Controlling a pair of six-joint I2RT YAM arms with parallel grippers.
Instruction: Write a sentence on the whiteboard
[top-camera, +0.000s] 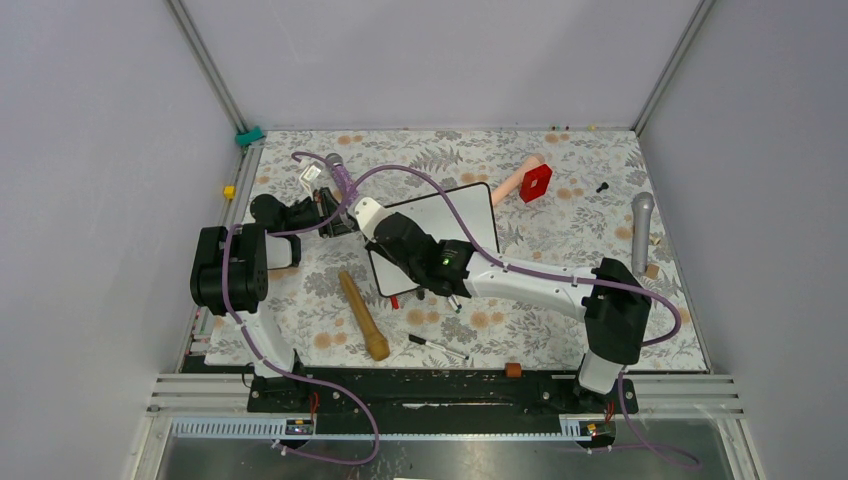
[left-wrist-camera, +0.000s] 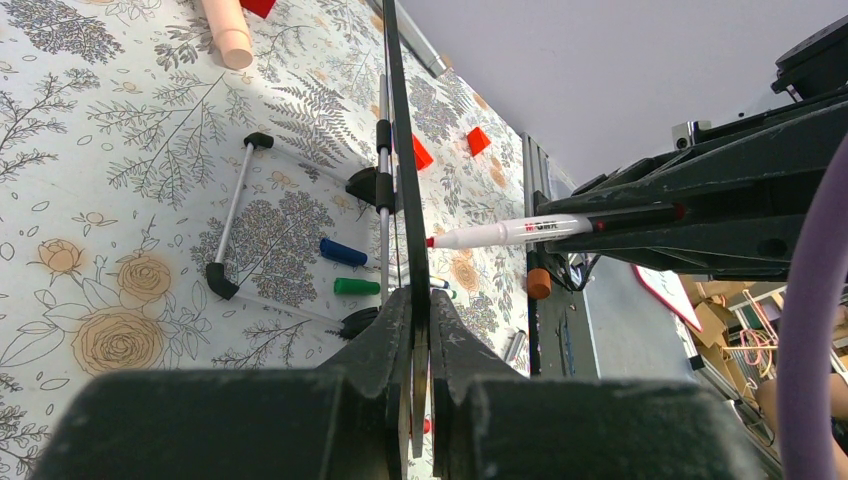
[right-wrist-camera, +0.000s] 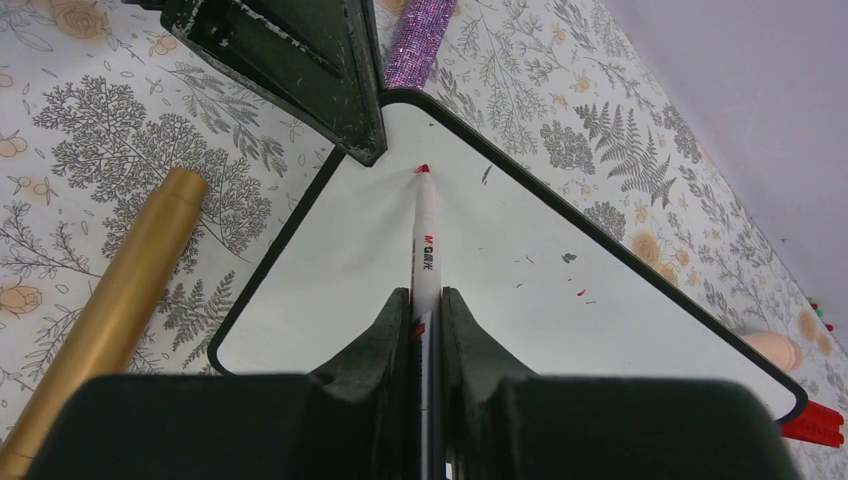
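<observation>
Fingers of the left gripper (left-wrist-camera: 415, 315) are clamped together on the thin black frame of the rectangular white whiteboard (top-camera: 475, 205), at its left edge. The board is held in the air above the flower-patterned tablecloth (top-camera: 540, 330). A glittery purple cylinder (right-wrist-camera: 415, 45) lies just beyond its far-left corner. In front of that left edge, apart from the board, lies a gold-coloured wooden rod (top-camera: 362, 315). Over the board's left part the right gripper (right-wrist-camera: 425, 300) pinches a white marker (right-wrist-camera: 424, 235) with a red tip. The tip points toward the corner held by the left gripper, and I cannot tell whether it touches the surface. The white face carries a few small dark and red specks. Right of the rod, a slim black pen (top-camera: 437, 346) lies near the table's front. Past the board's far-right corner, a peach-coloured cylinder (top-camera: 515, 182) and a red block (top-camera: 536, 183) lie side by side. A grey microphone (top-camera: 641, 230) lies near the right edge.
</observation>
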